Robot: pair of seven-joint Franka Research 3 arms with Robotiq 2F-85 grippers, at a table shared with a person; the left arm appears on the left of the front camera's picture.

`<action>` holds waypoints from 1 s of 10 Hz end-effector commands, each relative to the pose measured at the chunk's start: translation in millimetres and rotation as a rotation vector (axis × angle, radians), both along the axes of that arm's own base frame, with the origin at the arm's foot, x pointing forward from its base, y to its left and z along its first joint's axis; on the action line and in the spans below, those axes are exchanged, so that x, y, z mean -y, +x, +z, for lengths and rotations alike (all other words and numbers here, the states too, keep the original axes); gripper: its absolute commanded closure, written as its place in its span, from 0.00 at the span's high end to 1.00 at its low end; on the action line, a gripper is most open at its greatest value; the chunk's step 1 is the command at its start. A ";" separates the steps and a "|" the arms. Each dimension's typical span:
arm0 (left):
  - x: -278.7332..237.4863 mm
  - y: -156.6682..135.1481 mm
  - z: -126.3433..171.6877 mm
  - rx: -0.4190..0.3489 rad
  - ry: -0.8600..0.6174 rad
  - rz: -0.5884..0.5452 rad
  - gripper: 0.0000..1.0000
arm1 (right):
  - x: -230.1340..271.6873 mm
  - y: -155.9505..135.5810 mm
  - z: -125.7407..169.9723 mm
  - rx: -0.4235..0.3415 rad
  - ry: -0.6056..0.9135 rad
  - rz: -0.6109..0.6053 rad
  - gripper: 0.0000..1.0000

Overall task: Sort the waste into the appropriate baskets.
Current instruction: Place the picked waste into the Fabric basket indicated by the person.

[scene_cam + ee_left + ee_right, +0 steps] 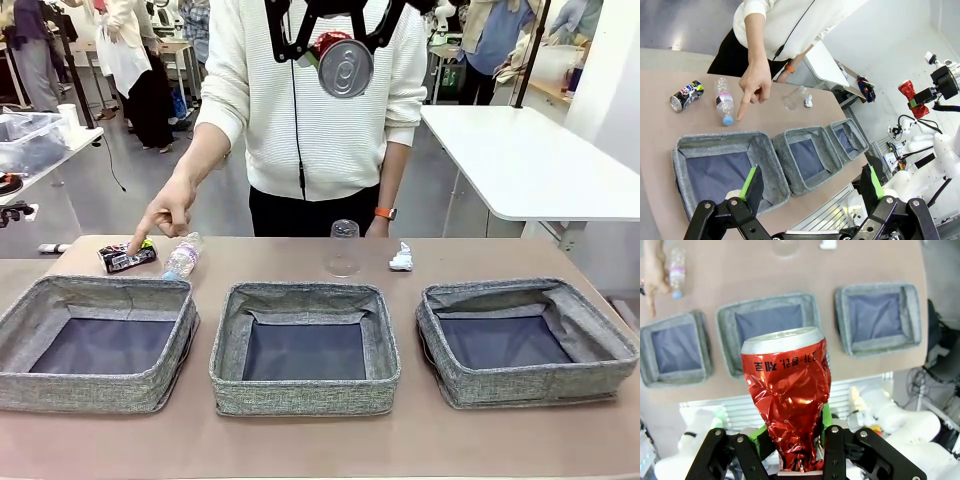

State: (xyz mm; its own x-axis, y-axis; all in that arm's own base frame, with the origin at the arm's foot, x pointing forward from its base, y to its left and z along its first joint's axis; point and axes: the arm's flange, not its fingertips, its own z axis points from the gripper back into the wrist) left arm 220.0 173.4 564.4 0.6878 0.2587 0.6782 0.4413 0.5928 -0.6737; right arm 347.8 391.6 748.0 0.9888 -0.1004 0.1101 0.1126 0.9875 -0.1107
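Grip: right gripper point(790, 429) clamping crushed red can point(787, 395), holding it high over table. Can's long axis running across fingers, silver end facing front camera. Middle basket point(725, 335) lying almost straight below, so a drop there needing little sideways travel. Can body looking deeply crumpled, end rim keeping round shape. Left gripper point(812, 177) hanging wide open, holding nothing, off to the side of left basket point(682, 150).
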 end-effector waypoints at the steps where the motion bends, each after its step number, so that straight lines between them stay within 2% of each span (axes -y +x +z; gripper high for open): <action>1: 1.8 1.9 1.4 0.023 -0.003 -0.005 1.00 | 4.3 -1.4 -2.7 0.010 0.005 -0.009 0.30; 4: 1.8 1.9 1.4 0.023 -0.003 -0.005 1.00 | 0.0 0.0 0.0 0.000 0.000 0.000 0.30; 5: 1.8 1.9 1.4 0.023 -0.003 -0.005 1.00 | -25.3 13.8 -2.3 0.096 0.002 0.154 0.30; 6: 1.8 1.9 1.4 0.023 -0.003 -0.005 1.00 | -72.7 35.4 -10.8 0.174 -0.014 0.376 0.30; 7: 1.8 1.9 1.4 0.023 -0.003 -0.005 1.00 | -119.8 52.4 -23.0 0.224 -0.010 0.566 0.30; 8: 0.1 0.4 0.0 -0.001 0.001 0.000 1.00 | -165.3 59.4 -38.1 0.255 0.039 0.732 0.30; 9: -11.0 -9.7 4.0 0.001 0.030 0.049 1.00 | -209.9 55.9 -56.1 0.287 0.112 0.889 0.30; 10: -21.1 -17.8 6.3 -0.011 0.022 0.051 1.00 | -251.8 42.8 -73.6 0.311 0.181 1.083 0.30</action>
